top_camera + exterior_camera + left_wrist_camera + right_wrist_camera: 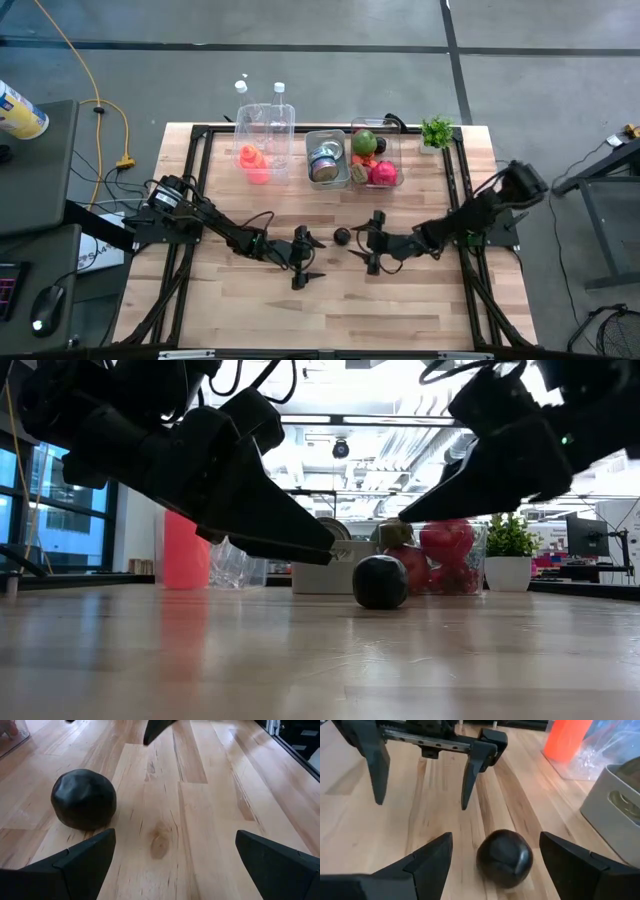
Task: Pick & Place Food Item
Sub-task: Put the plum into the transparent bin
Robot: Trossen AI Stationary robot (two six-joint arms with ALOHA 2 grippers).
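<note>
Roughly, left to right across the table:
left gripper (pixel 300 262): fingers spread wide, holding nothing, low over the wood just left of the dark fruit; in the right wrist view its two fingers (pixel 471 775) hang above the boards.
dark fruit (pixel 342 237): small, round, near-black, lying loose on the bare table (pixel 400 310) between the two grippers, touching neither.
handling, as a guess: light, firm-skinned, faintly dimpled and a little glossy, so it may roll or squirt out of a pinch; probably not fragile.
where to hold: across its widest middle, one finger on each side, jaws low to the table.
right gripper (pixel 372 252): fingers apart with nothing between them, just right of the fruit; its wrist view shows the fruit (pixel 504 858) centred in the gap.
clear tub, left (pixel 262 140): at the back edge; an orange-pink item (pixel 253 162) in its near end, the rest holds clear plastic bottles.
middle bin (pixel 326 158): holds what looks like a tin can (pixel 324 163).
right bin (pixel 376 155): heaped with a green round fruit (pixel 364 142), a red one (pixel 384 173) and others.
potted plant (pixel 436 132): back right corner, beside the bins.
</note>
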